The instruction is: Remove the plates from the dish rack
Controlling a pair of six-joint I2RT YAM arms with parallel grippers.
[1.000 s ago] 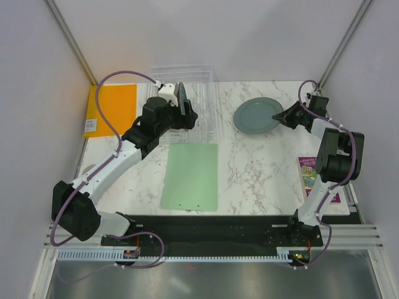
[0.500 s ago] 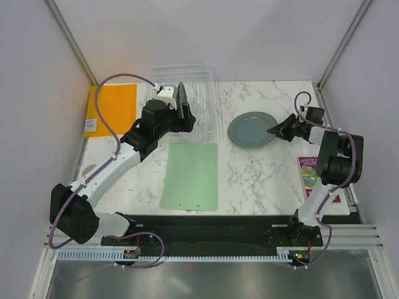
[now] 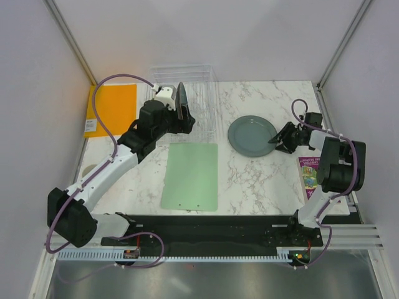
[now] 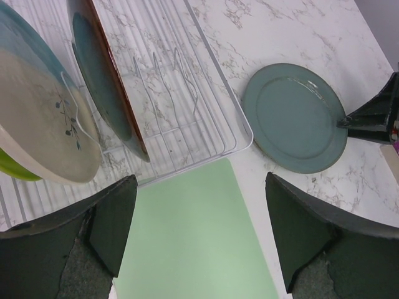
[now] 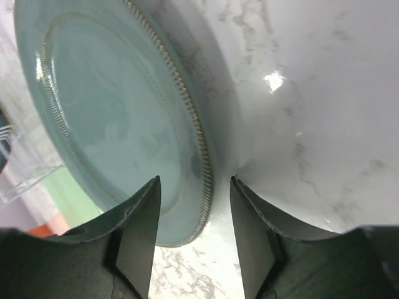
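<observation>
- The rack [image 4: 181, 106] sits at the back of the table [image 3: 262, 180], left of centre
- Four plates stand on edge in the rack's left part: a dark plate [image 4: 103, 81] with a brown rim nearest the bare dividers, then a cream plate [image 4: 50, 124] with a sprig, a blue plate [image 4: 19, 43] behind that, and a lime plate [image 4: 15, 171] showing under the cream one
- The right part of the rack holds only bare dividers
- The left gripper [image 4: 199, 177] hovers over the rack's near edge, close by the dark plate; its fingers [image 4: 115, 218] are spread wide and hold nothing
- A teal plate [image 3: 252, 136] lies flat on the table to the right of the rack, apart from it
- The right gripper [image 5: 193, 193] is low at the side of the teal plate farthest from the rack; its jaws are partly apart and straddle the rim, one finger [image 5: 134, 230] over the plate's face, the other over the marble – neither pad is seen pressing on the plate
- A mat [image 3: 190, 177] lies flat just in front of the rack, its far edge at the rack's near edge
- An orange sheet [image 3: 111, 109] lies left of the rack, at the table's edge
- A purple booklet [image 3: 312, 173] lies well to the right of the rack – beyond the teal plate and nearer the arm bases
</observation>
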